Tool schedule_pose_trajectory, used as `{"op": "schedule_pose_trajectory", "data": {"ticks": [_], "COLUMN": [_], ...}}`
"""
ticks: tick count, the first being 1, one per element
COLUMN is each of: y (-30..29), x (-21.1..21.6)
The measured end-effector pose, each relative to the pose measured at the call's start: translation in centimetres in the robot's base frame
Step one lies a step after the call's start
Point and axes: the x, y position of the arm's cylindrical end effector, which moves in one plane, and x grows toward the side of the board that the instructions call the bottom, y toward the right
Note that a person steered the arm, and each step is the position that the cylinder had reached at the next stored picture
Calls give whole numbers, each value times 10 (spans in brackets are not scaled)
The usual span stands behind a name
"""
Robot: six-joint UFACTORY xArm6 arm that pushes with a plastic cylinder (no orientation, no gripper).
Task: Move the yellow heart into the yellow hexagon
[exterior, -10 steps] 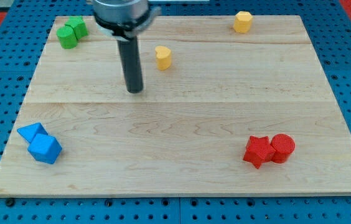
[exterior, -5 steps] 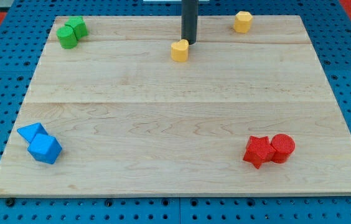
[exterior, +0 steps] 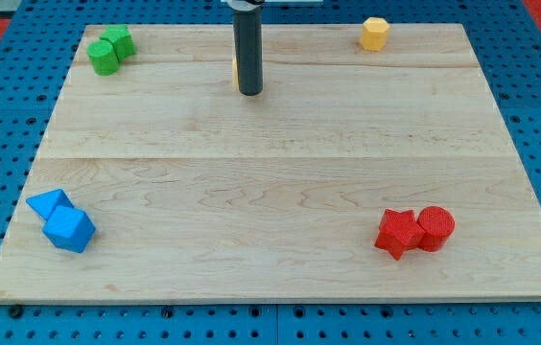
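The middle of the surface [exterior: 280,172] is left open from left to right. The far left corner is taken by two green blocks [exterior: 109,50], the near left by two touching blue blocks [exterior: 62,220], the near right by a red pair [exterior: 414,230]. The far edge between my tip [exterior: 249,92] and the yellow hexagon [exterior: 375,34] is unobstructed.

The surface [exterior: 280,192] was pale planked wood with a smooth, matt grain, set on a blue perforated panel [exterior: 2,192]. The rod [exterior: 247,48] looked dark, smooth and faintly glossy. The red blocks [exterior: 414,230] appeared matt, finely ridged plastic.
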Motion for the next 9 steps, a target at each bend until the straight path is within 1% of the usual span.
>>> {"op": "schedule_pose_trajectory", "data": {"ticks": [1, 2, 3, 4, 5, 6, 7, 8, 9], "y": [-56, -49, 45, 133, 143, 58, 22, 71, 122], "x": [-8, -33, -51, -53, -54, -40, -78, -92, -92]}}
